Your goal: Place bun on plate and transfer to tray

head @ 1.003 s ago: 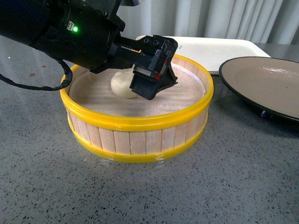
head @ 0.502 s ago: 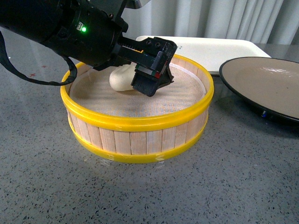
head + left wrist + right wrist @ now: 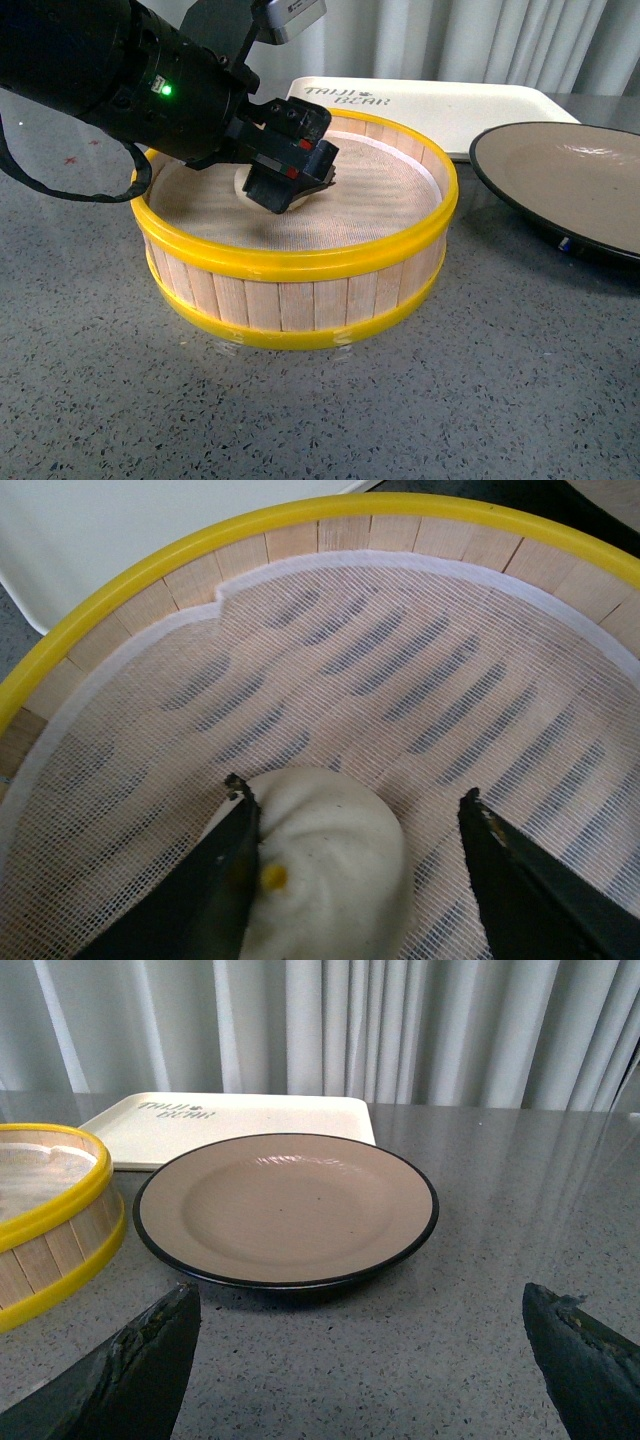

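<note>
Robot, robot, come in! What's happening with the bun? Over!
Left gripper open, straddling bun. Right gripper open, empty, facing plate. Bun in steamer basket. Nothing blocking.

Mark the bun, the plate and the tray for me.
bun (image 3: 335,870), left wrist view, pleated top.
plate (image 3: 285,1205), right wrist view, bare inside.
tray (image 3: 480,110), front view, bare surface.

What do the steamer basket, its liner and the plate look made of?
The steamer basket: pale slats with visible grain, likely wood, bound by glossy yellow hoops that look plastic. The liner: white open-weave mesh, probably cloth or silicone. The plate: matte grey-brown face, glossy black rim, likely glazed ceramic.
</note>
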`<state>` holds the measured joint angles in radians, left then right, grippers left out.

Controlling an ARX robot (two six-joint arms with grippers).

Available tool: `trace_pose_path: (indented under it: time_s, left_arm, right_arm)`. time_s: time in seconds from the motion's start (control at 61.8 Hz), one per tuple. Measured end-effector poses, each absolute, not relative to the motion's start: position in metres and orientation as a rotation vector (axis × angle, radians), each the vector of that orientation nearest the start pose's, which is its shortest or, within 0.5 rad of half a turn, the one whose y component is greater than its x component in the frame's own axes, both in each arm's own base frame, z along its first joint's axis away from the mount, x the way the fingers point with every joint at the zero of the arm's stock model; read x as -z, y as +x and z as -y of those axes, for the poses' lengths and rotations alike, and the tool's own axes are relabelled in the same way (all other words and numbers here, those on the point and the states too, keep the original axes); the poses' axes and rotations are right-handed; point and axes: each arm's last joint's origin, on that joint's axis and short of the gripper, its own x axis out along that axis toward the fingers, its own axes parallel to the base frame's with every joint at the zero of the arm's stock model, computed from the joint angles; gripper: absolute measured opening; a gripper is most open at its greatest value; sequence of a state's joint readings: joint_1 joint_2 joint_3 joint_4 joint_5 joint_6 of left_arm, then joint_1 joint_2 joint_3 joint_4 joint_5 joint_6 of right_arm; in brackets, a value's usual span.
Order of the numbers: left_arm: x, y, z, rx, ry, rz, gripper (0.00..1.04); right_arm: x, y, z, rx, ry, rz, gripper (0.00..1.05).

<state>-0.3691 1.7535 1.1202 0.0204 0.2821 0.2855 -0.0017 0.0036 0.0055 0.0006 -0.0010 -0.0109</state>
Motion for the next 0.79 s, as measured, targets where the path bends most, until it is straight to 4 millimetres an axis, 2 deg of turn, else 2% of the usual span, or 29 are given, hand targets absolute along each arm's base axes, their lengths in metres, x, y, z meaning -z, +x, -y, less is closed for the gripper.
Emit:
trace_pose_path:
  time_s: [0.129, 0.356, 0.615, 0.793]
  left_arm:
    - [-0.214, 0.349, 0.142, 0.723, 0.287, -0.523, 0.34]
    - [-0.216, 0.343, 0.14, 0.729, 0.287, -0.523, 0.04]
    - [-0.225, 0.34, 0.14, 0.745, 0.273, -0.497, 0.04]
    - [-0.242, 0.341, 0.145, 0.76, 0.252, -0.44, 0.04]
  right_arm:
    - [-0.165, 0.098, 0.0, 0.001, -0.011, 0.002, 0.96]
    - [-0.165, 0.098, 0.0, 0.001, -0.011, 0.002, 0.96]
    - [-0.165, 0.098, 0.0, 0.001, -0.011, 0.002, 0.96]
    - [-0.165, 0.098, 0.0, 0.001, -0.011, 0.002, 0.96]
